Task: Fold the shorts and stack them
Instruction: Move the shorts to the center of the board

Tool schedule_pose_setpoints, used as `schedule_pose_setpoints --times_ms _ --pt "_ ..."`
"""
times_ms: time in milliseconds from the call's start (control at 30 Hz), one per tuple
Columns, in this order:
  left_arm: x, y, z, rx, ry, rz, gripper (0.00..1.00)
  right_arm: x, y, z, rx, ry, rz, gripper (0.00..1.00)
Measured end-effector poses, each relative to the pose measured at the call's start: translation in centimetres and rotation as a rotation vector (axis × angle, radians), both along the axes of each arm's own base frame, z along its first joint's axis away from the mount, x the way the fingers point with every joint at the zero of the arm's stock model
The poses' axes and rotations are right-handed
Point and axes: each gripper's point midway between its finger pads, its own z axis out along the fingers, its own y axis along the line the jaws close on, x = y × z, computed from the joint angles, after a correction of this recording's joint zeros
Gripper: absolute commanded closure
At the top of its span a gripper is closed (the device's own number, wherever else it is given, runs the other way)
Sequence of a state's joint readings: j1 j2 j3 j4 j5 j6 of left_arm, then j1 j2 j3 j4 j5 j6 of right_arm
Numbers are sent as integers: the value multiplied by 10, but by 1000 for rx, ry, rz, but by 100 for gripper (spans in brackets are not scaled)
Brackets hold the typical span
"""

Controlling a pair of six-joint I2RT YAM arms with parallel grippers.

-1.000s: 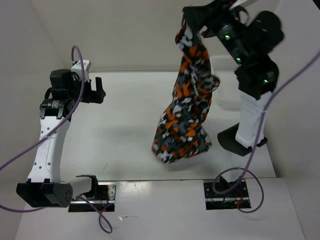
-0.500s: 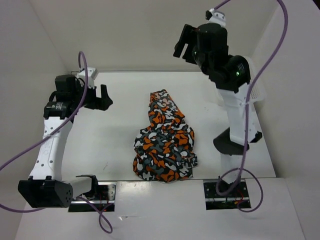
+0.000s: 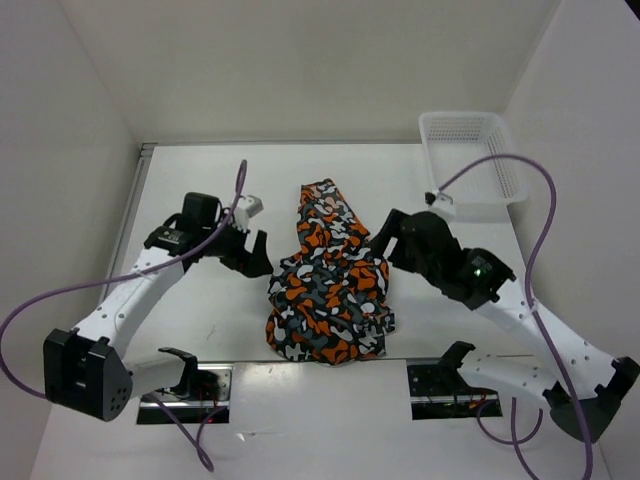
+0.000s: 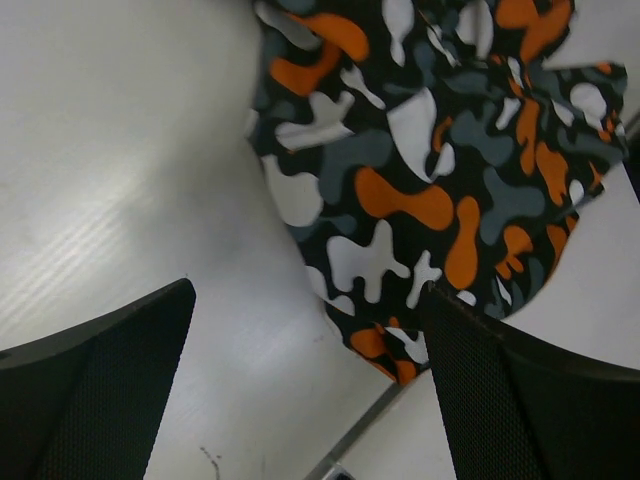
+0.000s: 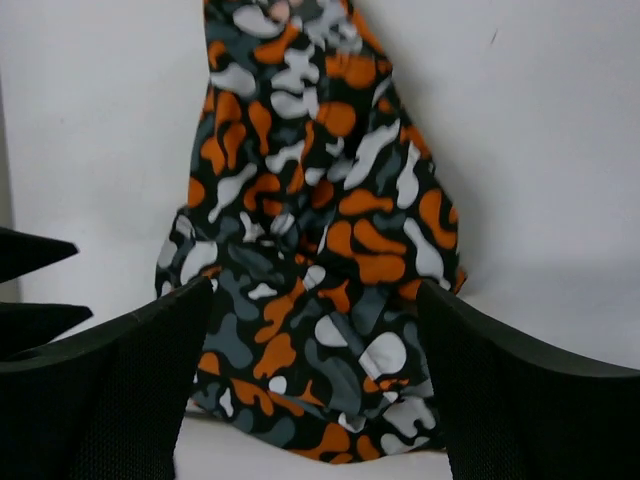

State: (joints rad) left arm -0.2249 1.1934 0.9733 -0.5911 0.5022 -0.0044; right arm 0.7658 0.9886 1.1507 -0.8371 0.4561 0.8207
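Orange, black, grey and white camouflage fabric is seen in the top view: the shorts are heaped and crumpled in the middle of the white tabletop. The narrower end is turned toward the far wall and the wider bulk toward the near edge. The left pincer is held just beside the heap's left edge and the right pincer just beside its right edge, so the shorts lie between them. A white mesh basket is set at the far right corner, well apart from the shorts.

In the left wrist view, the left pincer is shown with its fingers spread apart and nothing gripped. Below it are the tabletop and an edge of the shorts.

In the right wrist view, the right pincer is likewise spread wide and holds nothing. The shorts are seen rumpled beneath and ahead of it on the tabletop. Neither pincer touches the fabric.
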Motion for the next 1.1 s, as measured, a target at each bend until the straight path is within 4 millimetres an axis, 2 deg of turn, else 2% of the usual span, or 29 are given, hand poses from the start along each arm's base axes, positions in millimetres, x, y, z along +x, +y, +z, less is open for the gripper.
schedule_pose_setpoints --times_ms 100,167,333,433,467,500,567,600,633,667,733,767,800,900,967,1067,1100 --pt "-22 -21 -17 -9 40 -95 0 -16 3 -56 112 106 -10 9" --pt "-29 -35 -20 -13 42 -150 0 -23 7 -85 130 172 -15 7" --pt "-41 -64 -29 -20 37 -259 0 -15 8 -126 129 259 -65 6" --pt "-47 -75 -45 -17 66 -302 21 -1 12 -147 111 290 -93 8" --pt "-49 -78 -52 -14 81 -313 41 5 14 -154 102 299 -99 12" --pt "-51 -81 -57 -13 94 -321 53 9 15 -162 89 310 -102 15" --pt "-54 -84 -68 -5 116 -337 77 19 17 -182 47 342 -109 39" --pt "-53 -85 -70 -2 119 -339 84 23 17 -192 21 361 -107 49" --pt "-53 -87 -72 -1 118 -342 88 27 18 -203 -8 386 -106 63" --pt "-52 -87 -71 2 117 -342 90 32 20 -213 -32 404 -101 84" --pt "-48 -87 -63 12 111 -335 93 39 23 -223 -63 427 -96 94" --pt "-42 -89 -52 10 85 -331 93 41 24 -222 -68 422 -93 100" --pt "-36 -91 -41 5 61 -327 96 44 25 -216 -67 404 -90 100" --pt "-17 -97 17 -43 -73 -312 100 56 25 -177 -35 297 -86 100" --pt "-8 -97 65 -86 -191 -300 100 59 21 -137 5 197 -82 100" --pt "-7 -93 137 -152 -369 -287 100 56 13 -63 92 23 -72 100" --pt "-12 -91 172 -186 -458 -288 100 52 7 -22 143 -73 -71 100"
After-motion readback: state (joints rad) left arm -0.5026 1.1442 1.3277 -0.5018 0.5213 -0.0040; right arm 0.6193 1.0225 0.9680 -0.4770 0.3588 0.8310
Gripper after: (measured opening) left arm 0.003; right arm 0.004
